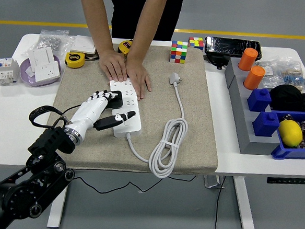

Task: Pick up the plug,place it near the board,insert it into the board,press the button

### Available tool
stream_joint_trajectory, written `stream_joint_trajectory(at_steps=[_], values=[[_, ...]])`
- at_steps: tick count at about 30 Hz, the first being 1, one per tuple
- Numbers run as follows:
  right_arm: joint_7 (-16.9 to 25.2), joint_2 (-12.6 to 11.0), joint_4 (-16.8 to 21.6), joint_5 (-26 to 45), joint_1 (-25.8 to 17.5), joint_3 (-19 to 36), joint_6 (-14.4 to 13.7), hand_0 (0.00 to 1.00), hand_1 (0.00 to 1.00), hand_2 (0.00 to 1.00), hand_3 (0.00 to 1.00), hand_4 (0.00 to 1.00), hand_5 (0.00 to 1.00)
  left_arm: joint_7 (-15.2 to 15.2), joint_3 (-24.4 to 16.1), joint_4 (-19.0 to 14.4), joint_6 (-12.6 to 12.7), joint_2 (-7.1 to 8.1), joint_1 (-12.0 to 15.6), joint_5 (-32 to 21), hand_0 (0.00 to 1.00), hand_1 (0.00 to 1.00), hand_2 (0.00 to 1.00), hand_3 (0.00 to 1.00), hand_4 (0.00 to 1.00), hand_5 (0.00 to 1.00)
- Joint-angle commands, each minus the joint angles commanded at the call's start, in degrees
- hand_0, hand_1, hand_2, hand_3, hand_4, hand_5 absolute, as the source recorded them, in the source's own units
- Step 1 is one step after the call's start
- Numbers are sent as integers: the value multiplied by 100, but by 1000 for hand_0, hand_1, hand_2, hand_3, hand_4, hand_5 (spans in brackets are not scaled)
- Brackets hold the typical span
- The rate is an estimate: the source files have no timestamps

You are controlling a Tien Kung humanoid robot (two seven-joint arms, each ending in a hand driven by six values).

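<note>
Left robot hand [101, 109] grips black plug [113, 98] over power strip [125, 108]; person's hands [125, 71] pin strip's far end.

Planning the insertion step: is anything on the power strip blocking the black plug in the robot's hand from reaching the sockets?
Partly. The person's hands press flat on the far end of the white power strip, covering those sockets. The left hand holds the black plug over the strip's left edge; the nearer sockets show nothing on them.
</note>
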Motion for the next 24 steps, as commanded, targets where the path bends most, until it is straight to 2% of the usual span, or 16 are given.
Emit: stream_joint_trajectory(at_steps=[13, 18, 22, 23, 24], values=[[-3, 1, 0, 4, 6, 1, -1, 830, 759, 754, 785, 998, 837, -26, -80, -123, 27, 16, -15, 54, 998, 998, 937, 881, 998, 998], [-4, 4, 0, 5, 3, -3, 0, 830, 759, 754, 785, 998, 838, -68, -81, -432, 88, 47, 23, 54, 998, 998, 919, 877, 998, 998], [-10, -3, 0, -12, 5, -13, 3, 830, 759, 754, 785, 998, 838, 27, -30, -803, 111, 91, 60, 45, 998, 998, 919, 877, 998, 998], [-11, -4, 0, -10, 7, -17, 3, 830, 759, 754, 785, 998, 837, 64, -22, -865, 106, 98, 68, 71, 867, 852, 822, 880, 998, 900], [-13, -5, 0, -12, 14, -18, 3, 830, 759, 754, 785, 998, 837, 143, -14, -994, 81, 111, 86, 132, 867, 852, 822, 880, 998, 900]])
